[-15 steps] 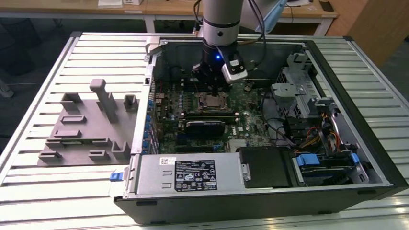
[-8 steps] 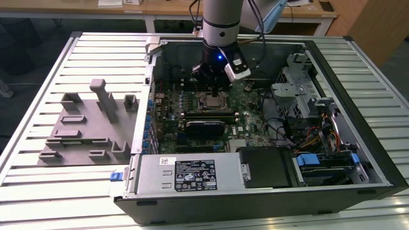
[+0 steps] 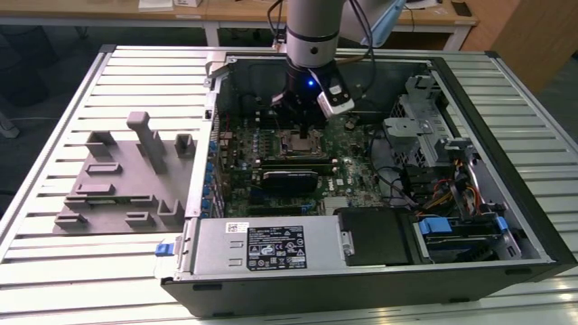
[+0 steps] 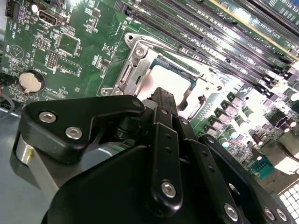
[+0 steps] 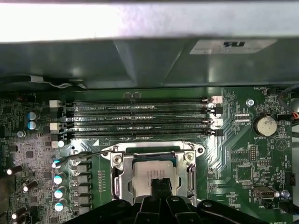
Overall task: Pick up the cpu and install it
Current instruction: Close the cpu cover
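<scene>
Slatted metal table (image 3: 72, 271), open computer case (image 3: 316, 298) on it. cpu (image 5: 156, 173) (image 4: 166, 79) lies flat inside the socket frame (image 5: 119, 179) (image 4: 128, 70) on the motherboard (image 5: 233, 158), deep in the case. Gripper (image 5: 159, 185) (image 4: 161, 95) (image 3: 301, 130) sits right over the cpu's near edge in both wrist views; closed, contact unclear. Memory slots (image 5: 140, 119) just beyond the socket, coin battery (image 5: 265, 125) off to one side. Grey fixture block (image 3: 108, 183) on the table, exterior view's left of the case.
</scene>
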`<state>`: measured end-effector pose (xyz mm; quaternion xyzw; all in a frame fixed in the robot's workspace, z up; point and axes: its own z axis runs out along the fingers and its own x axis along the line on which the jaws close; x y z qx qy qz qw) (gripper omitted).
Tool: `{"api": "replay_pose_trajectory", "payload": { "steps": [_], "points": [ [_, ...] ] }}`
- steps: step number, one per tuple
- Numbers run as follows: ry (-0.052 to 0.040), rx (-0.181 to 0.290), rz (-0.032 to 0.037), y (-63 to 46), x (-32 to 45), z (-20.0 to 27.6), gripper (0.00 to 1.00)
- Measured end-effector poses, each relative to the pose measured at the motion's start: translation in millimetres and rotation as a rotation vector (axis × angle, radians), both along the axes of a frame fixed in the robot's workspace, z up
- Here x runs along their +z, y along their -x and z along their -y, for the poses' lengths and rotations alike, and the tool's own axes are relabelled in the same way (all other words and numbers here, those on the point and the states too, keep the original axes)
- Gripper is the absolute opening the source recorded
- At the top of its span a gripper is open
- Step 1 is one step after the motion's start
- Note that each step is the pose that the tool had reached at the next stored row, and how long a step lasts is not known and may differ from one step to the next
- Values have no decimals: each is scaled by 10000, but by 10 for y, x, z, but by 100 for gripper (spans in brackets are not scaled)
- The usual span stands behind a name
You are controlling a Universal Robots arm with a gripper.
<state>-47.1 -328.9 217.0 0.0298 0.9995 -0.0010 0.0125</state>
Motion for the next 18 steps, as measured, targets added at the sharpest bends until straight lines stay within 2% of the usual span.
{"api": "replay_pose_trajectory", "payload": {
  "steps": [8,18],
  "points": [
    [-2,-1,0,18,-21,18,11],
    [-2,-1,0,148,-45,18,11]
  ]
}}
